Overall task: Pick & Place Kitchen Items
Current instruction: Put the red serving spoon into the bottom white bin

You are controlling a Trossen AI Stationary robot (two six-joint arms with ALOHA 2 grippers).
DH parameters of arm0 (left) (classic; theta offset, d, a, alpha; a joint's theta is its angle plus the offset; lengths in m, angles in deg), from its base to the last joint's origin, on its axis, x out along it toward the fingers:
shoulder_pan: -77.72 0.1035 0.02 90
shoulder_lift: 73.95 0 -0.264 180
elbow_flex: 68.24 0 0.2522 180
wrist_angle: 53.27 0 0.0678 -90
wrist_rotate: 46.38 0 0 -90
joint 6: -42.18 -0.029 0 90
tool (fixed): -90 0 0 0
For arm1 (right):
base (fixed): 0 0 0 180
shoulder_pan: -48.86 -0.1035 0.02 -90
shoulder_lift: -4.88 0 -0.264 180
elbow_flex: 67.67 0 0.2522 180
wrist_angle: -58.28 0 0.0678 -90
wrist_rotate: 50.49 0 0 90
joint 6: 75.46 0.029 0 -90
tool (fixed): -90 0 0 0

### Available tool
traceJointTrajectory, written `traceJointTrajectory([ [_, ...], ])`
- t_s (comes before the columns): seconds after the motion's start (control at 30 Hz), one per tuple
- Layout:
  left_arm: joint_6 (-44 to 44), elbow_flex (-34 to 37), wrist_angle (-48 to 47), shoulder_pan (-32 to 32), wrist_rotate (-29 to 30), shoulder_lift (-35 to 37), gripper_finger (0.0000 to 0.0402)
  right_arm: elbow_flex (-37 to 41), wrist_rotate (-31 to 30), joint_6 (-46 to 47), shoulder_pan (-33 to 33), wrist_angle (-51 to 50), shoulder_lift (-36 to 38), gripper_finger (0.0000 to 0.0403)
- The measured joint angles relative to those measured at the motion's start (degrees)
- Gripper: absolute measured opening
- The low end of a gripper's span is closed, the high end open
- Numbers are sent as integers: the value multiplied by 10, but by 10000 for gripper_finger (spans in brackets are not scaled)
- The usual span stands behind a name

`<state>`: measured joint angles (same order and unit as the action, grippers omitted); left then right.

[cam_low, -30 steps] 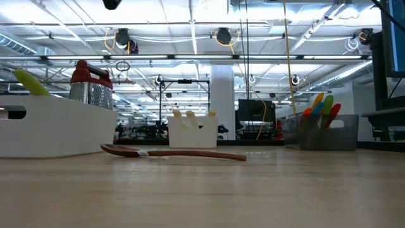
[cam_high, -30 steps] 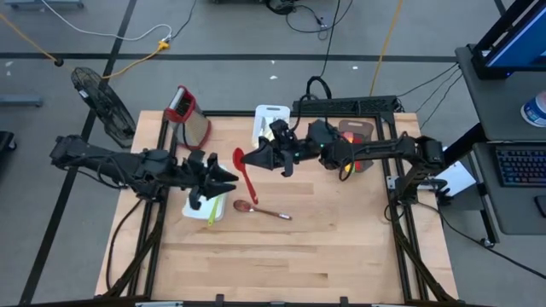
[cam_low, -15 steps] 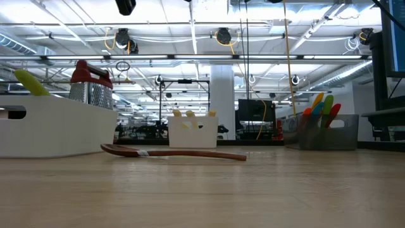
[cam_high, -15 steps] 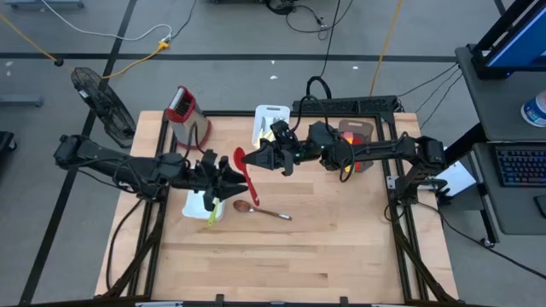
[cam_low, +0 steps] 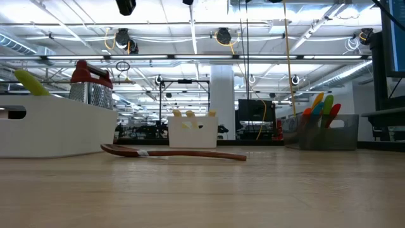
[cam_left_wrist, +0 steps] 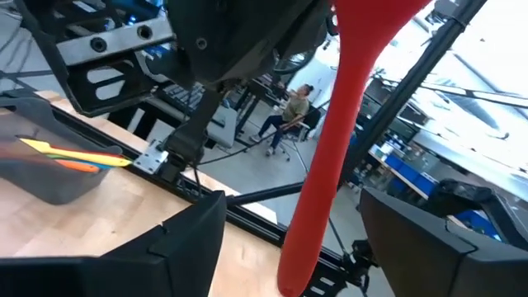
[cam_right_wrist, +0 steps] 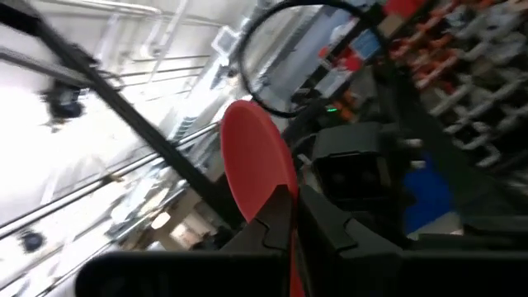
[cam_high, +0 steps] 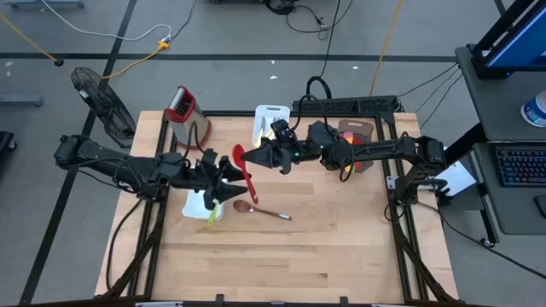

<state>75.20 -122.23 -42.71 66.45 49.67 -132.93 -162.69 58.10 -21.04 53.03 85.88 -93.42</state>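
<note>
Overhead, right gripper [cam_high: 256,159] clamps red spatula [cam_high: 246,174]; left gripper [cam_high: 229,181] gapes at the spatula's handle.

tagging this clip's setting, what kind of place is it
Probably a robotics lab or open industrial workspace: a wooden table on a concrete floor with loose cables, strip-lit exposed ceiling, and a person seated at workstations behind.

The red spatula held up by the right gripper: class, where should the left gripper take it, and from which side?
Grip the red spatula on its free handle end, below the right gripper shut on its blade end. The left gripper, open, comes from the left with a finger either side of the narrow handle.
</note>
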Motion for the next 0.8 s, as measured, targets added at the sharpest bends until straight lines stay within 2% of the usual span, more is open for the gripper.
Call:
traceJointTrajectory([
  [0.27,2,0,-1,0,50,0,289,0,-81,-40,-1,-43,0,0],
  [0.43,15,0,-15,0,100,0,265,0,-152,-81,-11,-62,0,0],
  [0.63,33,0,-58,2,139,0,191,0,-253,-143,-35,-77,-1,0],
  [0.8,68,0,-96,17,135,0,89,0,-320,-206,-54,-79,-1,0],
])
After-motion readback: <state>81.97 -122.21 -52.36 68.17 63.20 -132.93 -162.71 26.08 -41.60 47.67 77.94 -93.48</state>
